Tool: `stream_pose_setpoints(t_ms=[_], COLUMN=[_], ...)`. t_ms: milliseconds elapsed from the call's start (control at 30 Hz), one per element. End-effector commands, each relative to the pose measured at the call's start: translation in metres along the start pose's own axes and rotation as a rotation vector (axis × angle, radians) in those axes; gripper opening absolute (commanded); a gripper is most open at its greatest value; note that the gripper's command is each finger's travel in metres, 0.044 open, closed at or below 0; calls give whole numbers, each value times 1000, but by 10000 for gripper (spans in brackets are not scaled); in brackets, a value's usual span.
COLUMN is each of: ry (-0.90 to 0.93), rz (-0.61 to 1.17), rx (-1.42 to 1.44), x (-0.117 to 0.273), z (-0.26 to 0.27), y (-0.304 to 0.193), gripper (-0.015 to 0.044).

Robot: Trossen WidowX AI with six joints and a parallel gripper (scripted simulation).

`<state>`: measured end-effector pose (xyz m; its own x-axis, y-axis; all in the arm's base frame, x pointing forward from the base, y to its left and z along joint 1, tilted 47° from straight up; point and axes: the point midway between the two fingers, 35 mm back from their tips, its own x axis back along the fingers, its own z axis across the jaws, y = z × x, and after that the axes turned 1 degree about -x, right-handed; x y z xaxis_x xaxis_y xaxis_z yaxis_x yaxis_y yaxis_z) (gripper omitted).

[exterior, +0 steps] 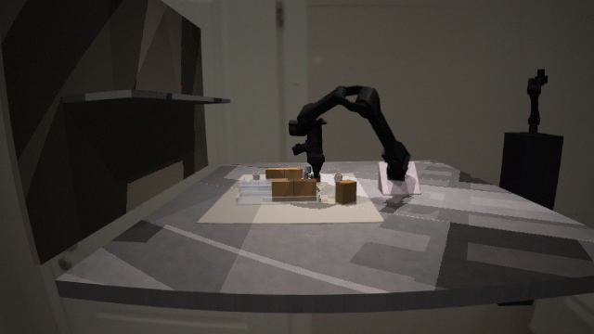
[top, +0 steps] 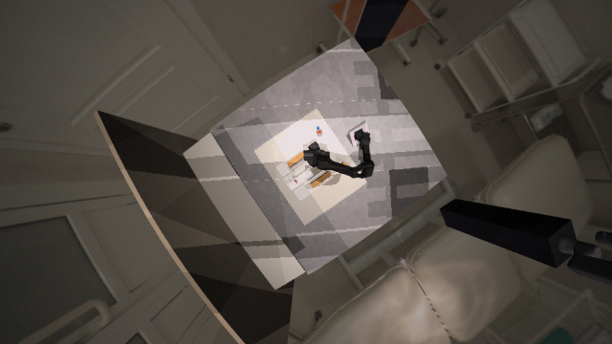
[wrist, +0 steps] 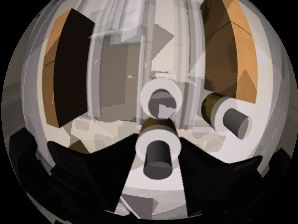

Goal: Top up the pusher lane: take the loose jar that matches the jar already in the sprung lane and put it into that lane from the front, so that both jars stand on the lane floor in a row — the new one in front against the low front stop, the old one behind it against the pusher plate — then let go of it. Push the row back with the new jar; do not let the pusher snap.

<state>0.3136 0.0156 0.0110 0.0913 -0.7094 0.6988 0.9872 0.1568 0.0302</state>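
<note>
My gripper [exterior: 317,179] [wrist: 158,139] is shut on a jar [wrist: 158,159] with a dark grey lid, white shoulder and olive-brown body, and holds it upright. Directly beyond it in the wrist view stands the lane jar [wrist: 161,100], also with a white shoulder and grey lid; the two overlap in view, and I cannot tell if they touch. Clear lane walls [wrist: 194,42] run away from it in the clear rack [exterior: 254,189]. The front stop, the pusher plate and the held jar's base are not clearly seen. In the top view the arm covers the fingertips.
Another white-shouldered, grey-lidded jar [wrist: 231,120] stands close on the right in the wrist view. Orange-brown boxes [top: 320,180] [exterior: 293,189] [wrist: 227,52] flank the lane on both sides. A brown box [exterior: 345,192] and a small red-and-blue item [top: 318,130] stand outside the rack.
</note>
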Motion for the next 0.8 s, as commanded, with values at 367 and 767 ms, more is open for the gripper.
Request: stream_pose_setpoints(t_ms=[367, 767], ry=[4, 4], rz=[-14, -14], rx=[7, 7], x=[0, 1], z=[1, 2], y=[11, 16], gripper=[0, 0])
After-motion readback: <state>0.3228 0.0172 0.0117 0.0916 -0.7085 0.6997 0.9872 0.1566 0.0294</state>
